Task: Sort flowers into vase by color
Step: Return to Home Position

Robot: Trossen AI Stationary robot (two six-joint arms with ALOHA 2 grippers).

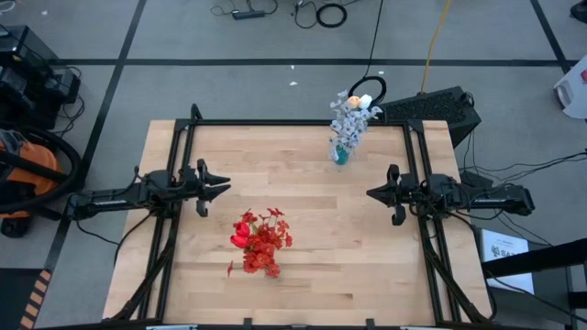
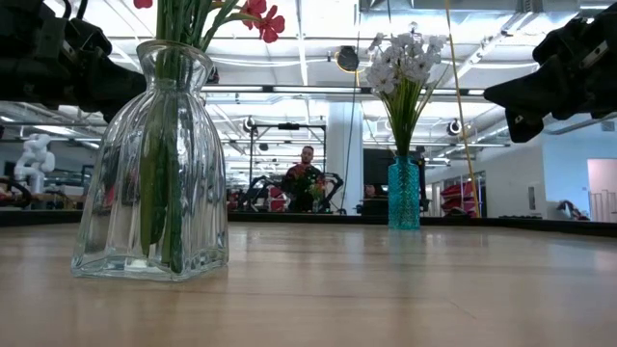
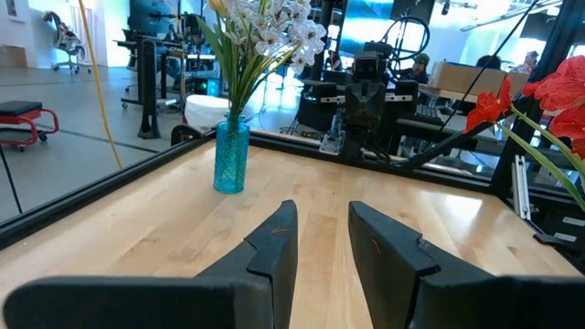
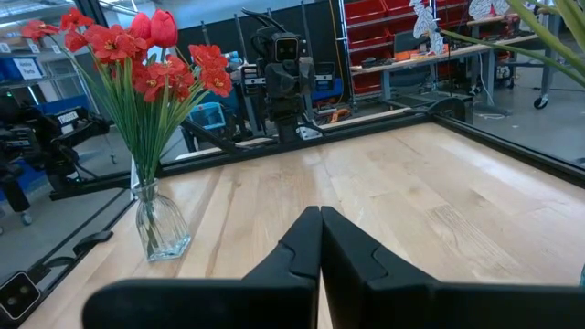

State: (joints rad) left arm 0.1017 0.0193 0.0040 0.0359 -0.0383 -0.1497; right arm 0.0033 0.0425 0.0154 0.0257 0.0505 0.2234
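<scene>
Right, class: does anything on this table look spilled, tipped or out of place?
Nothing stands out. The red flowers stand in the clear vase, the white flowers in the blue vase, both upright. The left gripper and right gripper hang apart from them.

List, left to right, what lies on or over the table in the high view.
left gripper → red flowers → blue vase holding the white flowers → right gripper
</scene>
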